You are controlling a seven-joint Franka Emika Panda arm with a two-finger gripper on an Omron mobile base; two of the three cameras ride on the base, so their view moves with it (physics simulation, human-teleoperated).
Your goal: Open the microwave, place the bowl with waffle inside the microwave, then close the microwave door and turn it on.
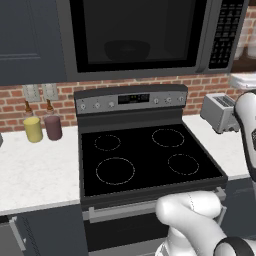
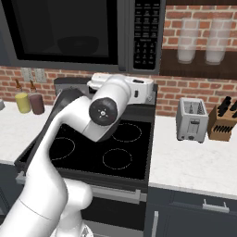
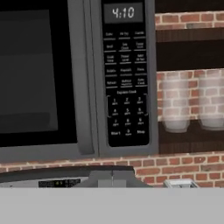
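At far left on the white counter [image 1: 35, 170], a yellow jar [image 1: 33, 128] and a maroon jar [image 1: 53, 126] are set just beside each other against the brick wall [image 1: 210, 82]. Next along, the black-topped stove [image 1: 145, 155] is seen with its four burner rings bare, and directly above it the microwave [image 1: 150, 35] is mounted — its door [image 1: 132, 32] is shut flat against the front, and behind the dark glass the bowl with waffle [image 1: 127, 50] can just be made out as a dim round shape; the waffle itself is too dark to tell. Moving right, the keypad panel [image 3: 126, 83] is faced squarely in the hand view, its display lit with digits. Below it, in the right base view, the gripper [image 2: 147, 92] is held above the stove's back panel, under the keypad and apart from it; the fingers are closed together, with nothing between them. Further right, a silver toaster [image 2: 192, 119] is stood on the counter, a knife block [image 2: 223, 121] just beside it — and on the shelf [image 2: 199, 69] above, two pale glasses [image 2: 187, 41] are lined up.
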